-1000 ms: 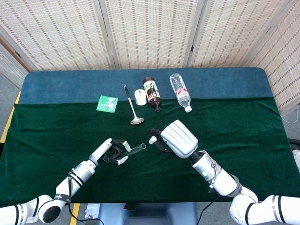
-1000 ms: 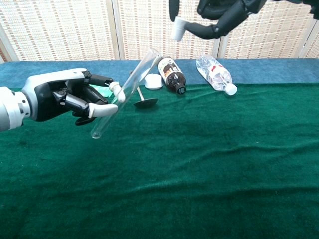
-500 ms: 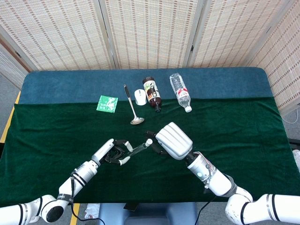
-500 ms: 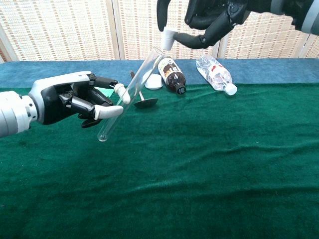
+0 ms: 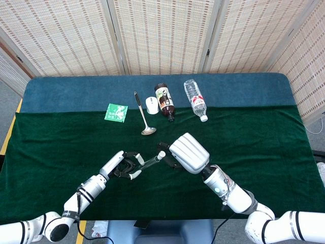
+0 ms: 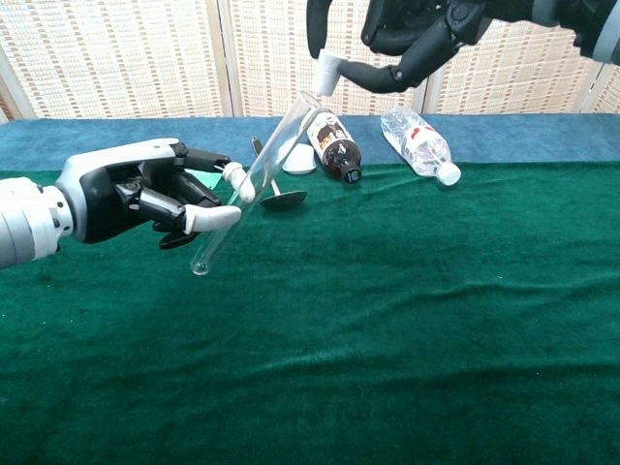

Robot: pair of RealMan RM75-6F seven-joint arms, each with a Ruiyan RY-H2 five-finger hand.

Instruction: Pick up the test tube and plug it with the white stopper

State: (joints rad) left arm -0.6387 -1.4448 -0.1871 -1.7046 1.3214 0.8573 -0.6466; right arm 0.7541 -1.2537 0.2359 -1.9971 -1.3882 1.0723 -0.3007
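Green-clothed table [image 5: 284, 162], near front edge: test tube [image 6: 257, 180] pinched aslant in left hand [image 6: 145, 199]; white stopper [image 6: 328, 73] pinched in right hand [image 6: 407, 34], apparently just touching tube mouth. Insertion step; next, axial alignment and press-in.

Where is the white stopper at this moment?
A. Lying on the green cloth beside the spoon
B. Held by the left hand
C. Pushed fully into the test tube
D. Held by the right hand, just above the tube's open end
D: the right hand holds the white stopper just above the mouth of the test tube, which the left hand holds tilted.
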